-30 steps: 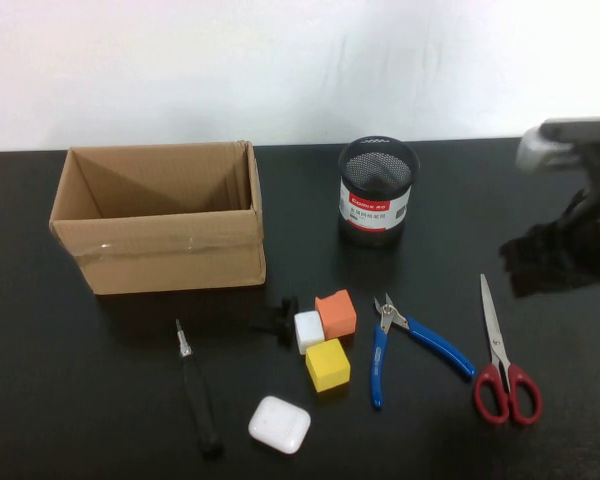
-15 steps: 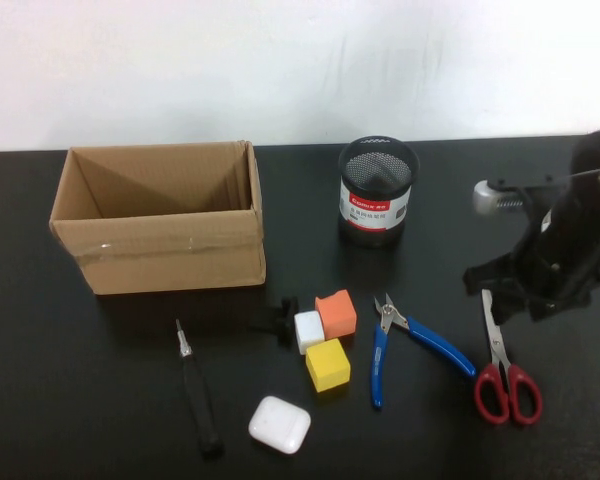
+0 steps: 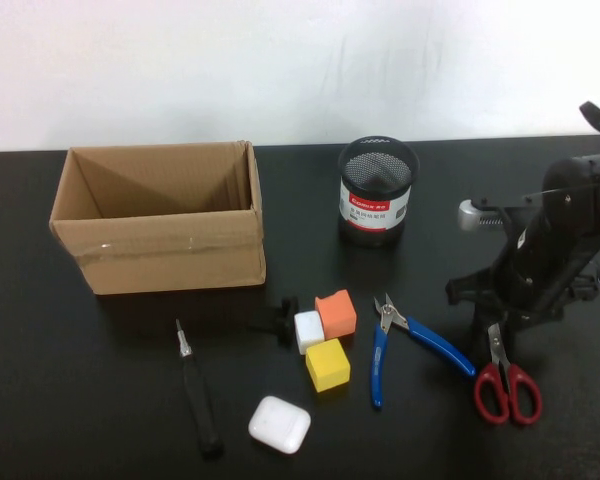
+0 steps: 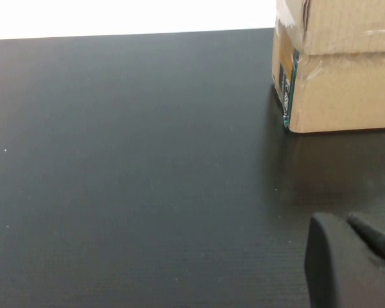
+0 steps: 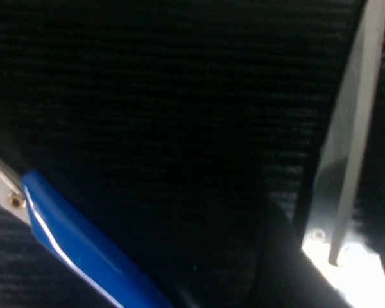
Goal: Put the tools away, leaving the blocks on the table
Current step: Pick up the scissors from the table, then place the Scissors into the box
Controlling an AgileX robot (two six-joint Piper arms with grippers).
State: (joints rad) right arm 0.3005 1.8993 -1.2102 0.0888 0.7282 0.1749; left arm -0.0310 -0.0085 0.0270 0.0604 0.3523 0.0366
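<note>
The black table (image 3: 90, 400) carries everything, and the open cardboard box (image 3: 160, 215) serves as the landmark, standing at the far left side. To the right of the box, level with its back edge, stands 1 black mesh pen cup (image 3: 378, 190) with a red-and-white label.

The right arm reaches in far to the right of the box, and its right claw (image 3: 492, 322) hangs low over the blades of the red-handled scissors (image 3: 505, 375), which lie flat on the table well right of and nearer than the box, handles toward the robot. The claw's fingers stand apart on either side of the blade; they are not closed on it. In the right wrist view the steel blade runs close beside the claw.

The blue-handled pliers (image 3: 395, 345) lie between the scissors and the blocks, jaws pointing away. The black-handled screwdriver (image 3: 195, 390) lies just in front of the box, tip toward it.

A white rounded case (image 3: 279, 424) sits in front of the box's right corner, nearest the robot. 3 blocks cluster just off that corner: orange block (image 3: 336, 313), yellow block (image 3: 327, 365), white block (image 3: 308, 331), with a small black knob (image 3: 276, 318) touching the white one.

The left claw (image 4: 350, 263) shows only in the left wrist view, high over bare table beside the box, its fingers closed together and empty.
</note>
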